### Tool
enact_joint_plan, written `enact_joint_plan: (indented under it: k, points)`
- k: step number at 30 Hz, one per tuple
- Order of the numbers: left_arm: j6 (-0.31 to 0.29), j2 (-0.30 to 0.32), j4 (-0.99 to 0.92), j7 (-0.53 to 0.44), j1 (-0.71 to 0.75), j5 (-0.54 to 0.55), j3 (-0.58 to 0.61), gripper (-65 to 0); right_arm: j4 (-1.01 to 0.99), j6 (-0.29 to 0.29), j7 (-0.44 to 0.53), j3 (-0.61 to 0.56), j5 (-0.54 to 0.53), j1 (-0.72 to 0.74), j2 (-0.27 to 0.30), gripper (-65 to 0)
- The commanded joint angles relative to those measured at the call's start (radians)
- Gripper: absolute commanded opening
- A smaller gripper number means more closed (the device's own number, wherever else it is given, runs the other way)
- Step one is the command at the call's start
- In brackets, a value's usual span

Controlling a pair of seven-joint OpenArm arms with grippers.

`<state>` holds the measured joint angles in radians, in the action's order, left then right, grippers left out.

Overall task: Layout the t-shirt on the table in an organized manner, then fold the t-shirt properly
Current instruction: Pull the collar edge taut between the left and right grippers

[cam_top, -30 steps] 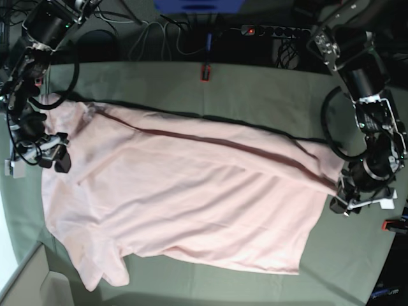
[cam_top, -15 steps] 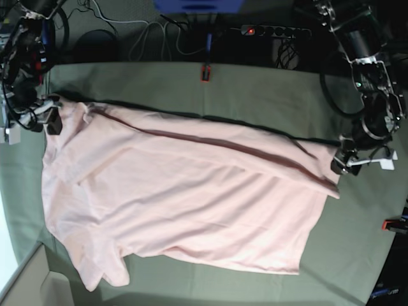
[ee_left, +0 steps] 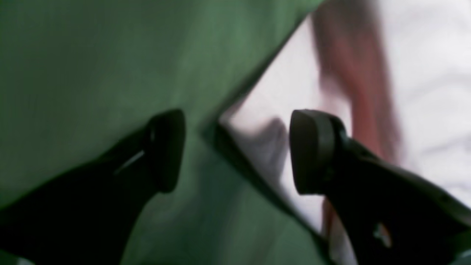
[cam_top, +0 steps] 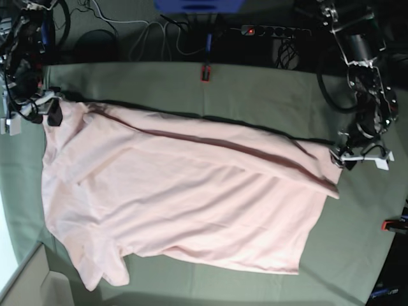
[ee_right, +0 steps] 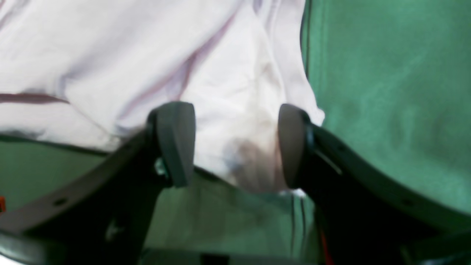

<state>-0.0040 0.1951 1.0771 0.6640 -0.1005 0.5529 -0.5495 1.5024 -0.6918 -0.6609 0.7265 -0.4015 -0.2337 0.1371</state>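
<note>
Pink t-shirt [cam_top: 185, 197] spread flat across the green table [cam_top: 268, 89], folded edge along its far side. Left gripper [ee_left: 235, 151] spread wide over one shirt corner, gripping nothing. Right gripper [ee_right: 235, 143] gaping wide above the opposite corner, empty too.

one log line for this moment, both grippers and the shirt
left gripper: open, over shirt corner | right gripper: open, over shirt edge | t-shirt: spread on table, unheld
</note>
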Motion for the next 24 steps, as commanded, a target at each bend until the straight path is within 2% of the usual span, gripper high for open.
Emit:
enact_joint_plan:
  k: [1,6,8,10,14,15,17,24]
  points:
    - [0.006,0.007,-0.018,0.013,-0.018,-0.001,0.001,-21.5,0.007,-0.006,0.031,0.018,0.003,-0.006,0.019,-29.0]
    - [0.006,0.008,-0.048,0.013,-0.031,-0.001,0.001,-21.7,-0.055,-0.006,0.082,0.02,0.118,0.012,0.017,-29.0]
    - [0.006,0.007,-0.045,0.013,-0.032,-0.001,0.004,-24.5,-0.076,-0.006,0.103,0.02,0.131,0.012,0.016,-29.0]
    - [0.006,0.011,-0.044,0.013,-0.031,0.006,0.036,-35.1,-0.084,-0.006,0.12,0.02,0.131,0.006,0.014,-29.0]
    - [0.006,0.008,-0.05,-0.03,-0.028,0.0,0.067,-62.8,-0.084,-0.006,0.122,0.02,0.131,0.004,0.012,-29.0]
    - [0.006,0.01,-0.051,-0.031,-0.028,-0.001,0.076,-65.0,-0.084,-0.006,0.122,0.02,0.131,0.004,0.012,-29.0]
    - [0.006,0.013,-0.054,-0.037,-0.028,-0.001,0.096,-63.6,-0.093,-0.006,0.122,0.018,0.132,0.004,0.012,-29.0]
    - [0.006,0.016,-0.033,-0.031,-0.026,0.008,0.108,-65.0,-0.213,-0.006,0.123,0.018,0.131,0.033,0.026,-30.6]
